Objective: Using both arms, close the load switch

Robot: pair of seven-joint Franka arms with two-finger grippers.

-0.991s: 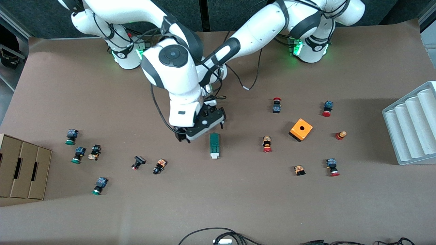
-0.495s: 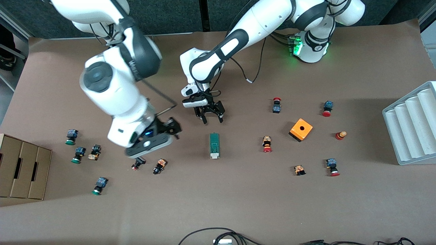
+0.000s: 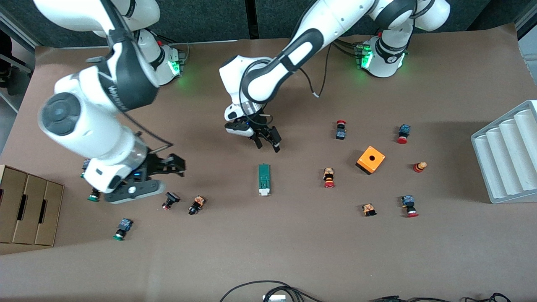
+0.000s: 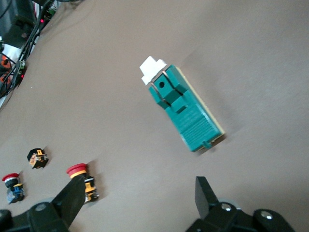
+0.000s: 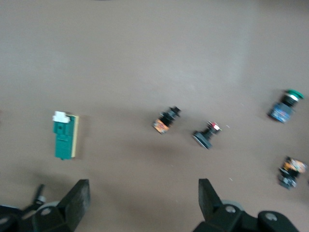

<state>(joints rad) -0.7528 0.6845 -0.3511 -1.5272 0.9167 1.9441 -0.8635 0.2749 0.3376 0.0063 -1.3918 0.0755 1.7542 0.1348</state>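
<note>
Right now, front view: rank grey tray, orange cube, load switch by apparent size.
1. grey tray, cut off at the frame edge
2. orange cube
3. load switch, longer but narrower than the cube, so that order is unsure

Right claw point(image 3: 170, 167) away from load switch point(image 3: 264, 179)

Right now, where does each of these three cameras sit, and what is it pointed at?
Front view: high across the table, facing both arms; shows the load switch, the open left pincer and the open right pincer.
Left wrist view: on the left arm's wrist, looking down at the load switch; its own fingers show.
Right wrist view: on the right arm's wrist, looking down at the table; its own fingers show.
Shared: all three show the load switch.
</note>
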